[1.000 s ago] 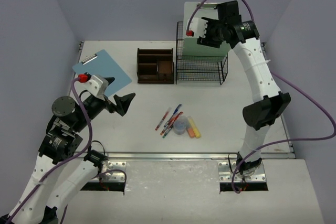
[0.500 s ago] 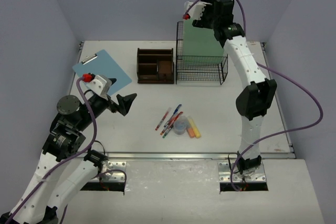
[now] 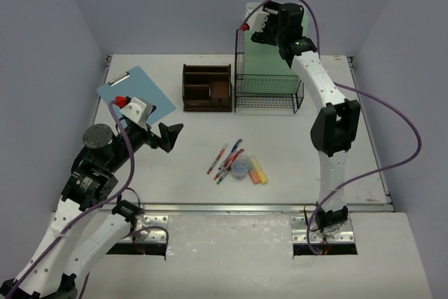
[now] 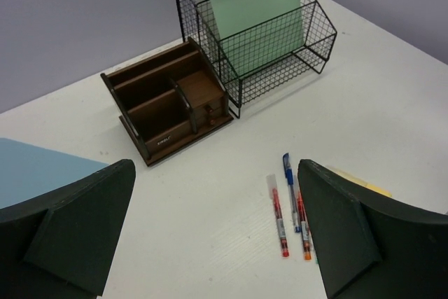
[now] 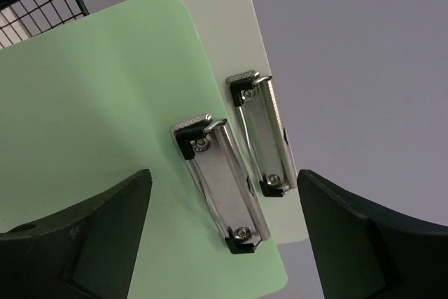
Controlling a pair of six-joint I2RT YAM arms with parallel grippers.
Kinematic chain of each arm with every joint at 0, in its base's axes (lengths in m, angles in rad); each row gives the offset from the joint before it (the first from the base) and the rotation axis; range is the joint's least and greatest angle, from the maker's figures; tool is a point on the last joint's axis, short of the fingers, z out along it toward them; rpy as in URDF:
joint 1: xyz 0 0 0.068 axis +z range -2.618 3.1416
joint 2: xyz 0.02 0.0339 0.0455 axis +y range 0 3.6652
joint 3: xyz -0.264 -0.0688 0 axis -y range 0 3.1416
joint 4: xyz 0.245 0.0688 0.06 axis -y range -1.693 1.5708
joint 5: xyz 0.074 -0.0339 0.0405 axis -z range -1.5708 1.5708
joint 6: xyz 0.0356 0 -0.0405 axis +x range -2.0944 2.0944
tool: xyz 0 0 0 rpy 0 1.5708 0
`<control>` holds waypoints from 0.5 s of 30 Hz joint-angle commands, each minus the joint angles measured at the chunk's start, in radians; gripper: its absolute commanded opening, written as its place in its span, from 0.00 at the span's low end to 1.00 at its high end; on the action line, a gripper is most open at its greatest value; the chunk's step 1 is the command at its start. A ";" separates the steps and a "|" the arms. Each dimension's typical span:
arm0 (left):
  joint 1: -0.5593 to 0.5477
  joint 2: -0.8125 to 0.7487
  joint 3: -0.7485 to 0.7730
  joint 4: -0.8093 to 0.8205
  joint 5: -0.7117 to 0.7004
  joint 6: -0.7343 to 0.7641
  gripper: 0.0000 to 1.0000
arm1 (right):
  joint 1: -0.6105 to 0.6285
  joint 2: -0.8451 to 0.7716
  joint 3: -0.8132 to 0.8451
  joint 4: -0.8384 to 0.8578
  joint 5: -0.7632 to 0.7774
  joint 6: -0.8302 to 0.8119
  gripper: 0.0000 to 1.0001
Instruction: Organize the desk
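The white desk [image 3: 294,145] holds a blue clipboard [image 3: 136,92] at the left and loose pens [image 3: 225,159] in the middle. A green clipboard [image 3: 266,54] stands upright in the black wire rack [image 3: 269,92], with a white clipboard [image 5: 231,33] behind it. My right gripper [image 3: 262,27] hovers open at the green clipboard's top. Its fingers straddle the metal clip [image 5: 220,183] without touching it. My left gripper [image 3: 168,136] hangs open over the desk, left of the pens [image 4: 287,201], with nothing between its fingers.
A dark-brown wooden organizer [image 3: 207,87] stands just left of the rack. Beside the pens lie a small round translucent item [image 3: 240,168] and yellow and orange markers [image 3: 257,171]. A metal rail [image 3: 224,208] runs along the near edge. Walls close in the back and sides.
My right gripper has opened and moved toward the back, still at the top of the green clipboard, which now stands in the rack. The left arm has edged slightly forward.
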 commanded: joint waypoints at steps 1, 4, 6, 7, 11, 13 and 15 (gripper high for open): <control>0.002 0.049 0.025 0.042 -0.100 -0.036 1.00 | -0.001 -0.117 -0.036 0.032 -0.026 0.059 0.86; 0.005 0.135 0.082 -0.012 -0.215 -0.024 1.00 | 0.000 -0.195 -0.039 -0.011 -0.060 0.094 0.87; 0.018 0.220 0.159 -0.070 -0.253 0.007 1.00 | 0.002 -0.243 -0.018 -0.074 -0.095 0.131 0.91; 0.032 0.280 0.188 -0.111 -0.254 0.030 1.00 | 0.004 -0.274 -0.001 -0.126 -0.109 0.158 0.95; 0.148 0.447 0.283 -0.164 -0.164 0.089 1.00 | 0.009 -0.368 -0.026 -0.262 -0.173 0.254 0.99; 0.307 0.573 0.354 -0.170 -0.051 0.088 1.00 | 0.015 -0.428 -0.089 -0.334 -0.211 0.338 0.99; 0.418 0.668 0.436 -0.161 0.051 0.088 1.00 | 0.018 -0.480 -0.135 -0.378 -0.240 0.402 0.99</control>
